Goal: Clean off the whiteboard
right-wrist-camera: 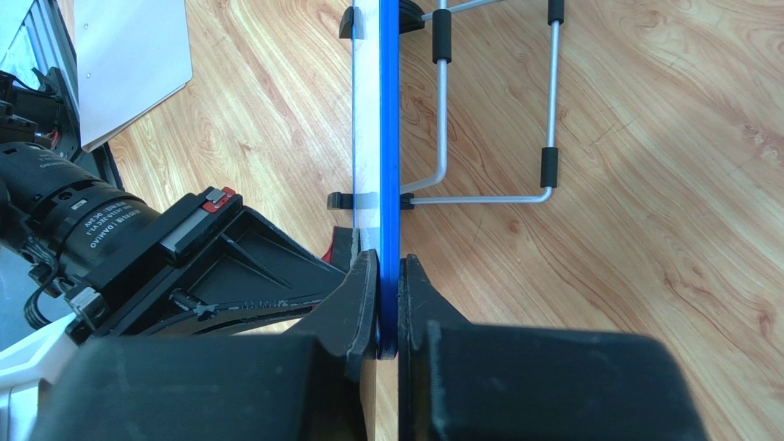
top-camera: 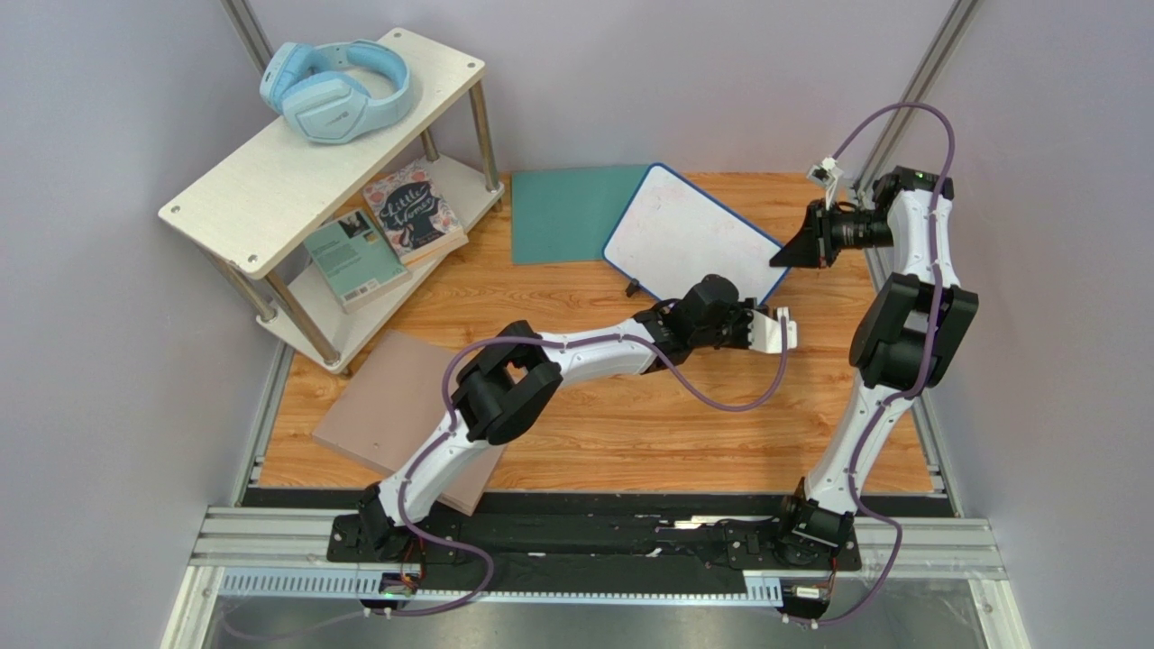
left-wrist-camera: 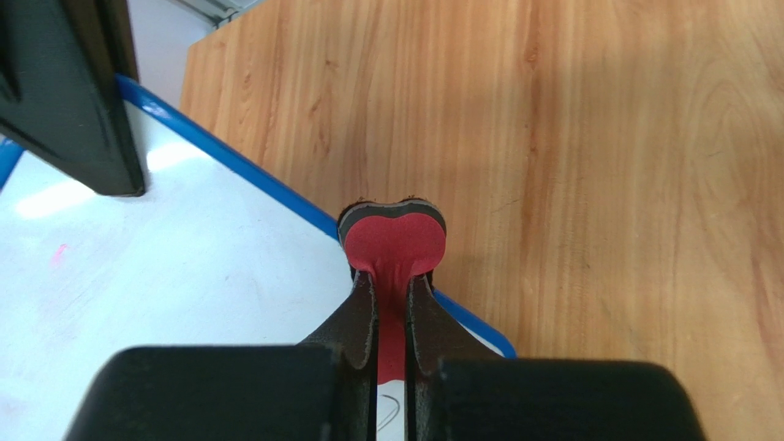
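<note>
Right gripper [right-wrist-camera: 386,271] pinches the blue-framed white whiteboard [right-wrist-camera: 388,110] by its edge, steadying it. Left gripper [left-wrist-camera: 393,283] squeezes a flat red eraser pad [left-wrist-camera: 394,241] sticking past its fingertips, ready for wiping.

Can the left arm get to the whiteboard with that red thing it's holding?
Probably yes. The left gripper, pinching the red pad, hangs right at the blue edge of the whiteboard with nothing between, and the right gripper holds the board up.
</note>
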